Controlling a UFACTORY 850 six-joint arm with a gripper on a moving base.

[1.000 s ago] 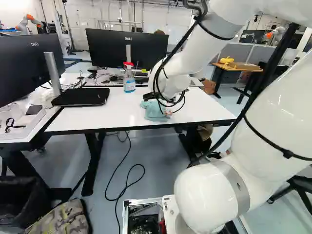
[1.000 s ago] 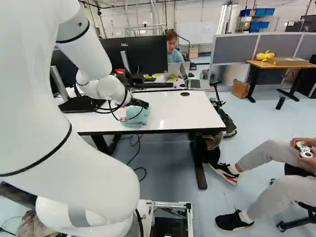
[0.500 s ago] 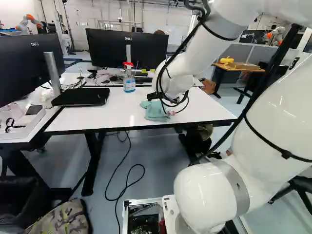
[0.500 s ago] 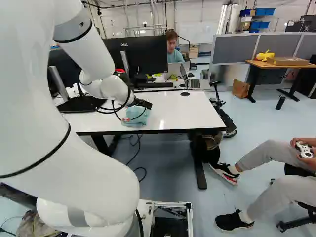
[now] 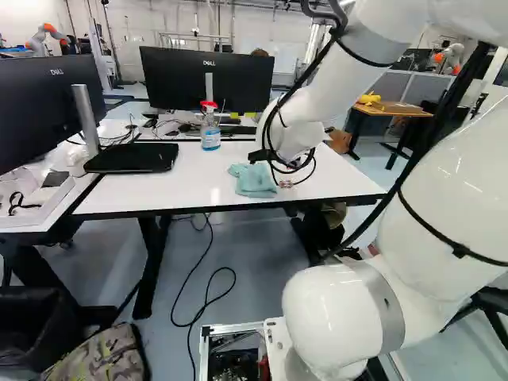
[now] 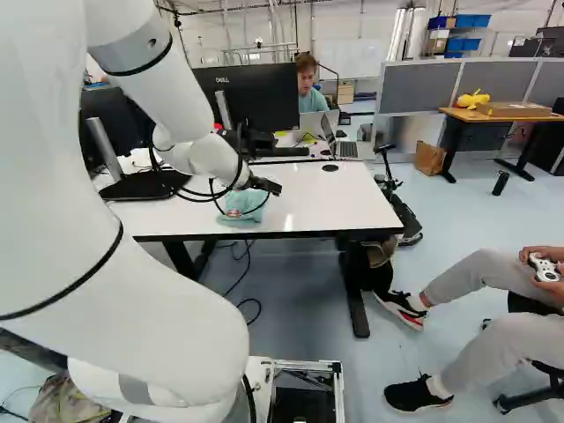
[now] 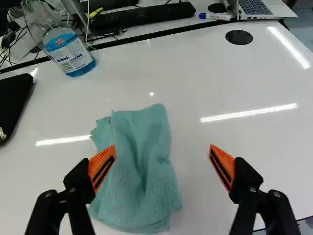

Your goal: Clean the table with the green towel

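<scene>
My gripper (image 5: 286,184) hangs low over the white table (image 5: 171,194), beside the towel in the left base view. The wrist view shows the gripper (image 7: 162,159) wide open, with nothing gripped. The green towel (image 7: 139,176) lies crumpled on the table; one finger overlaps its side, while the other finger is over bare tabletop. Whether the first finger touches the cloth, I cannot tell. In the right base view the towel (image 6: 242,208) is partly hidden by my wrist and its cables.
A spray bottle (image 5: 210,127) with a red top stands behind the towel. Monitors (image 5: 208,78), a flat black object, a keyboard (image 7: 142,19) and a laptop (image 6: 347,148) surround the work area. A seated person's legs (image 6: 476,282) are right of the table. Another robot (image 5: 46,36) stands far back.
My wrist and gripper have shifted to the right in both base views, uncovering more of the towel in the left one. The towel lies where it was, and the base has stayed put.
</scene>
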